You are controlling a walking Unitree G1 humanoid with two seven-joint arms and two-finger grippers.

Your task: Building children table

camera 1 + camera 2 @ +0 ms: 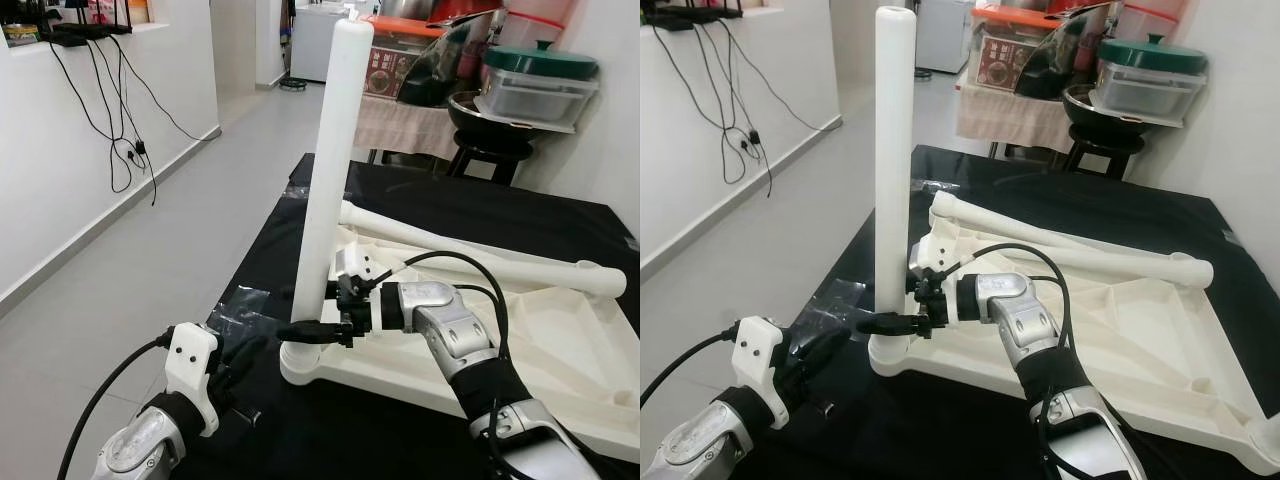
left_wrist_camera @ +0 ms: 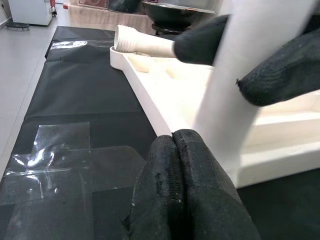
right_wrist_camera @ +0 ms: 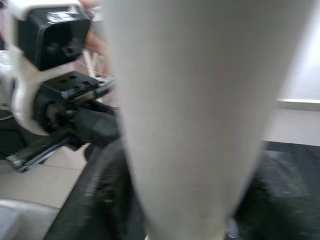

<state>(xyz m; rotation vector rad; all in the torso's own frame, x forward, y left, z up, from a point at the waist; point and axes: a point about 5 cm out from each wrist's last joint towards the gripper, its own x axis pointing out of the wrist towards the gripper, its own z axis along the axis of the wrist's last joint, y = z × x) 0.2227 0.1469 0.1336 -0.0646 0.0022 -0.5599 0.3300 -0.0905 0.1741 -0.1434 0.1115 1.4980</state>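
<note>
Tall white plastic tube leg (image 1: 330, 170) stands upright in corner socket of upturned white plastic tabletop (image 1: 560, 350), on black-covered table (image 1: 480, 210), seven o'clock corner. Right gripper (image 1: 312, 328) jaws clamp its base. Left gripper (image 2: 181, 170) jaws closed, empty, just beside. Likely light, stiff, smooth; hold low.

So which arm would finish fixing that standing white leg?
Probably the right. Its gripper is clamped around the upright leg just above the corner socket, while the left gripper is shut on nothing beside it.

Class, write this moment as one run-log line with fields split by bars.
step: fitting leg | right hand: shut on upright white leg near its base | left hand: shut, beside the tabletop corner | second leg: lying on tabletop
</note>
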